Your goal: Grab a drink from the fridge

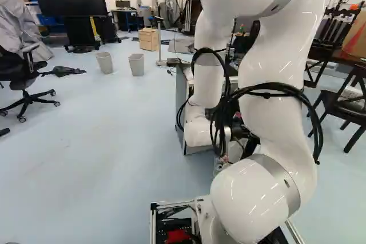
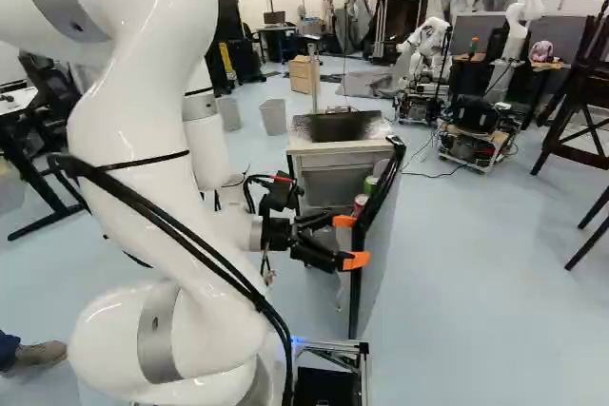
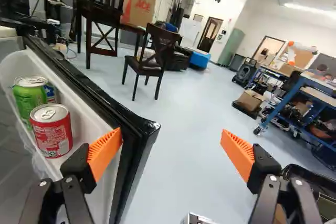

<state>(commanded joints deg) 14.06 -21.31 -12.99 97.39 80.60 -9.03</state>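
Black fridge-door edge (image 3: 137, 124) nr one pad (image 3: 106, 151) of wide-spread gripper (image 2: 350, 241), floor (image 3: 184, 182) btwn pads, cans (image 3: 51, 131) w/in door shelf (image 3: 84, 121).

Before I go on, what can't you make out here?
- Blue item: mostly behind the green can and red can, wrist view.
- Gripper: largely behind the arm, left base view.
- Fridge: lower interior partly blocked by the gripper, right base view.
- Can print: too small, right base view.

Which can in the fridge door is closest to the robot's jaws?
The red can. The green can and the partly hidden blue one sit farther from the jaws.
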